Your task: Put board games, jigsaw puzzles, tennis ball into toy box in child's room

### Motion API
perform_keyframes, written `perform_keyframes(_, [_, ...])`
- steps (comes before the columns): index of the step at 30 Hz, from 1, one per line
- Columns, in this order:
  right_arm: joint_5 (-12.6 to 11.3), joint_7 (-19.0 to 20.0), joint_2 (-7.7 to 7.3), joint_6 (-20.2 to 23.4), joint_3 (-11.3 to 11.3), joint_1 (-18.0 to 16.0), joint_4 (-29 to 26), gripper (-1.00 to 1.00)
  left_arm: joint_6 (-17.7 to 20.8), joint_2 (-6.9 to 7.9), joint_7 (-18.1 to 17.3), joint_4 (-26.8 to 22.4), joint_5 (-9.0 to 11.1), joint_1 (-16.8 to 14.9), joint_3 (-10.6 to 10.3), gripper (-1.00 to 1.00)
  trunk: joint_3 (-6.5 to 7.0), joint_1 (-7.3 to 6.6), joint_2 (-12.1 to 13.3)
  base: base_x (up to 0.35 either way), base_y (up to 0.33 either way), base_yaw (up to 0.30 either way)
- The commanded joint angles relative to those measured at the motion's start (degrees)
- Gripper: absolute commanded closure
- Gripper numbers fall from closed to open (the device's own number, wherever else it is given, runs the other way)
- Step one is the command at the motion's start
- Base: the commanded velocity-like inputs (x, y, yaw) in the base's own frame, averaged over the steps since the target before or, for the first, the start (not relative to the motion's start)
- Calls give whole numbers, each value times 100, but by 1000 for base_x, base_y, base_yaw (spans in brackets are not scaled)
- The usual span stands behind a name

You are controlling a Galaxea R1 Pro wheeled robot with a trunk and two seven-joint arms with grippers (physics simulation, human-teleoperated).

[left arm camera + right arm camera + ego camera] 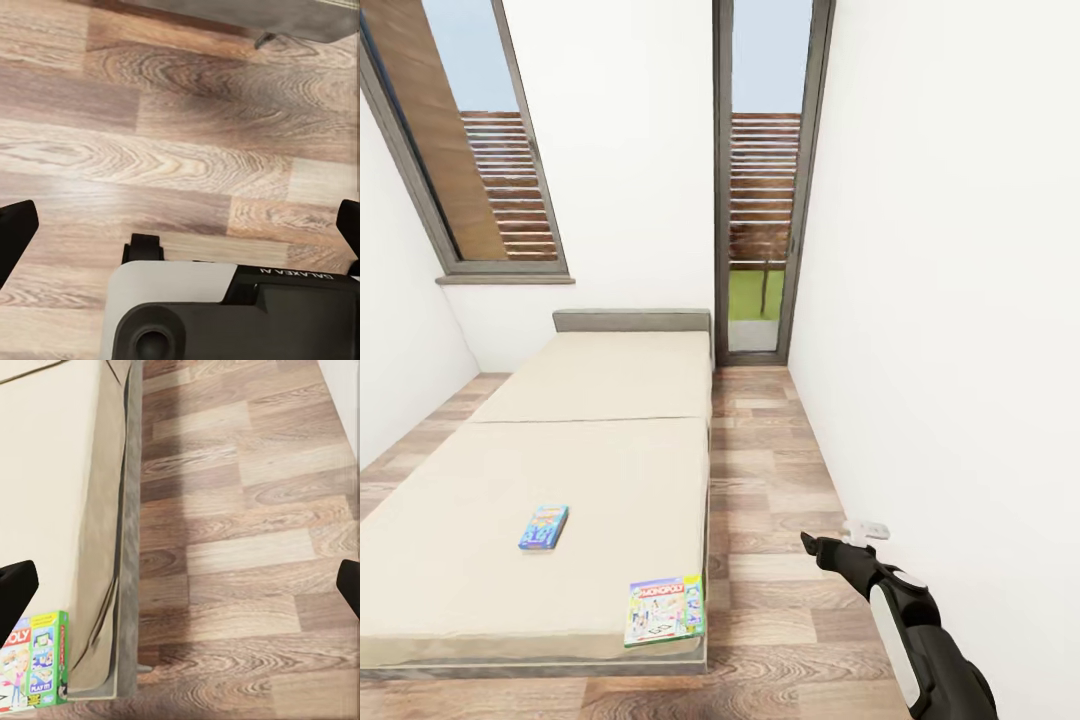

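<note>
The green-edged Monopoly board game [665, 609] lies at the bed's [590, 470] near corner, just at the mattress edge; the small blue board game [544, 527] sits further in. The right gripper [820, 545] (spread wide, empty) hovers over the floor [760, 470]; the left gripper [180, 225] also gapes. A clumsy sideways approach could push the Monopoly box off the corner.

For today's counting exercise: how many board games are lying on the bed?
2. The small blue board game lies toward the middle of the mattress. The larger green-edged board game sits at the bed's near corner beside the wooden floor. None seem hidden.
</note>
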Motion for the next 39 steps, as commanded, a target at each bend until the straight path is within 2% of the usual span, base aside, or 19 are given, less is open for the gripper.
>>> perform_keyframes(1, [-34, 19, 6, 32, -16, -4, -2, -100, 49, -6, -41, -12, 6, -1, 46, -100, -6, 1, -5, 0, -73, -17])
perform_keyframes(39, [-52, 24, 31, 7, 4, -4, 4, -100, 59, -1, -49, -12, 51, -1, 63, -100, -5, 1, -5, 15, -87, -1])
